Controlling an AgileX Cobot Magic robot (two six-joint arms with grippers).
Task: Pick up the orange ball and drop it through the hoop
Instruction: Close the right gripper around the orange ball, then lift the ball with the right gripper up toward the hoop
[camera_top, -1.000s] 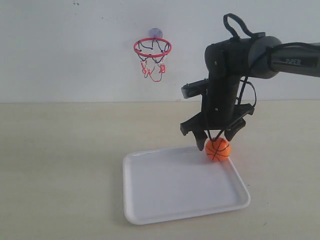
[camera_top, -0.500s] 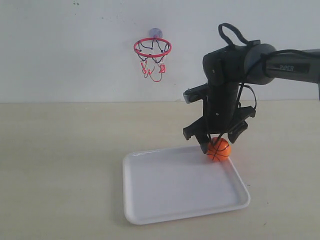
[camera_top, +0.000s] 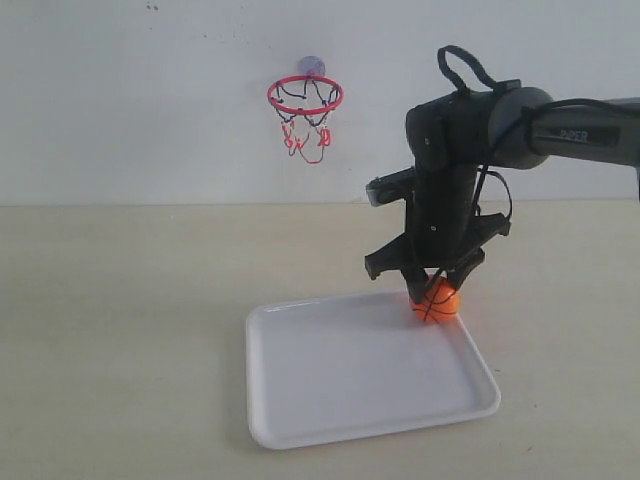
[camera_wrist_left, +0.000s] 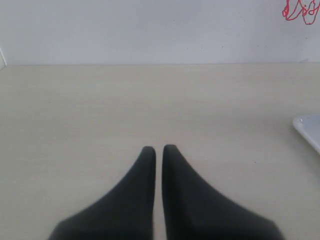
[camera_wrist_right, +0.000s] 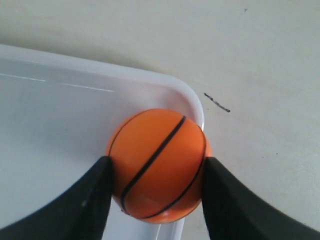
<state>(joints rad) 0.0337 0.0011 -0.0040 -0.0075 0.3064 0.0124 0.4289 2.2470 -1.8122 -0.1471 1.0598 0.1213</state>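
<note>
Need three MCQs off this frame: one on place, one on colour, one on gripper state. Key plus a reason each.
1. Where does the small orange ball with black seams sit?
A. in a corner of the white plastic tray
B. on the bare table
C. inside the net

2. What colour is the ring of the wall-mounted toy hoop?
A. blue
B. red
C. green

3. How stands the right gripper?
A. wide open, high above the ball
B. shut on nothing
C. closed on the ball

Key:
1 A: the right wrist view shows the ball against the tray's rounded corner.
2 B: the ring reads red in the exterior view.
3 C: the right wrist view shows the gripper pressing both sides of the ball.
</note>
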